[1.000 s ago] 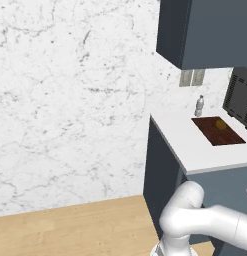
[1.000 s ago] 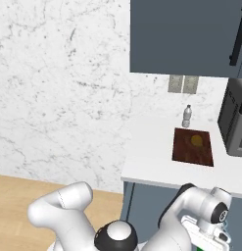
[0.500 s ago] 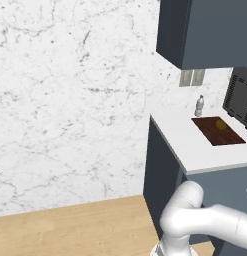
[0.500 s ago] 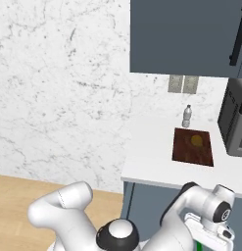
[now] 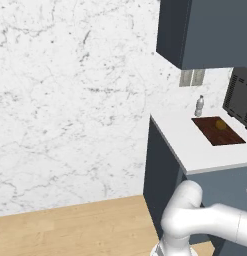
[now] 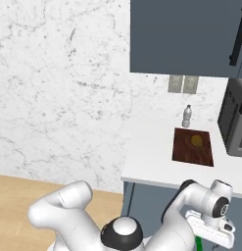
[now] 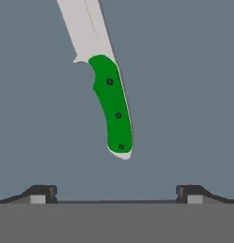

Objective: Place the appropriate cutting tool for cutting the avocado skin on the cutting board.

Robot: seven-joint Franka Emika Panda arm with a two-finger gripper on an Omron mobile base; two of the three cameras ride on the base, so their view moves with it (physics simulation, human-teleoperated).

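Wide open, the end effector point(image 7: 116, 192), jaws spread to the full with nothing between them, looking along at the paring knife point(image 7: 109, 95). Lying flat on a plain grey surface, that knife, green handle toward the finger tips, pale blade running away and out past the top edge. Apart from both finger tips, handle butt roughly midway between them.

Up on the white worktop point(image 6: 152, 162), the cutting board point(image 6: 192, 147), dark reddish-brown, with the avocado point(image 6: 197, 140) resting on its far half. Just behind the board, a small clear bottle point(image 6: 187, 116). To the right, a dark microwave point(image 6: 232, 125).

Possible trouble from here:
- Handle lying a little skewed to the line between the finger tips; closing without squaring up likely to pinch near the curved butt and let the knife pivot or squirt out.
- Thin, flat tool on a flat surface; descending short likely to close on air, descending too far likely to jam the tips into the surface.
- Grip on the blade rather than the handle likely to slip.
- Board well above and away from the knife; a loose hold could drop it on the way, or knock the avocado or bottle on arrival.

Count: one knife, one board, one avocado, one bottle, one microwave.
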